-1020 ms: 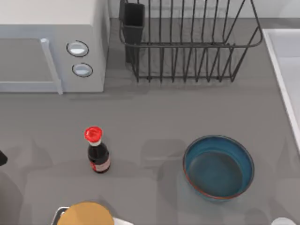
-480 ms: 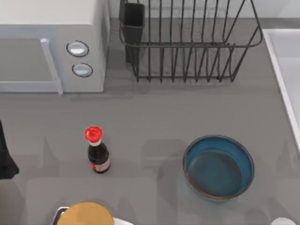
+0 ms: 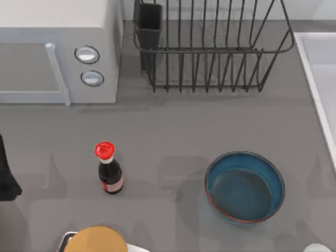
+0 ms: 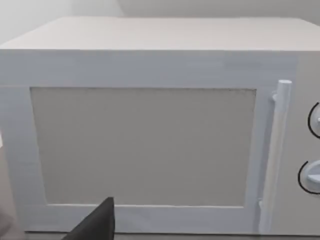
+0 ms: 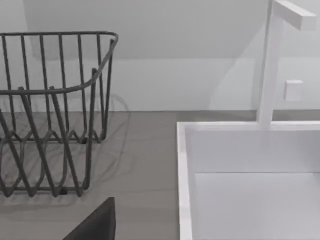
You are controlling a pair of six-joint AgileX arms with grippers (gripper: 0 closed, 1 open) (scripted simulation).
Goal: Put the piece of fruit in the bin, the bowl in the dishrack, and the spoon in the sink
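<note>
The bowl [image 3: 244, 187] sits upright on the table [image 3: 173, 131], right of centre and near the front edge, nothing in it. The bottle [image 3: 109, 170] stands well to its left. Behind the bottle is the microwave [image 3: 58, 50], door closed; in the left wrist view the microwave [image 4: 150, 130] faces the camera square-on. The dishrack [image 3: 210, 47] stands at the back, just right of the microwave, its cup [image 3: 149, 23] at the corner nearest it. The sink [image 3: 320, 79] runs along the right edge — in the right wrist view the sink [image 5: 250, 175] and dishrack [image 5: 50, 110] stand apart. A round tan thing [image 3: 97, 241] lies at the front edge.

The left arm [image 3: 6, 173] shows dark at the left edge; whether its fingers are apart or together I cannot tell, nor the right's.

Open table lies between bowl and dishrack.
</note>
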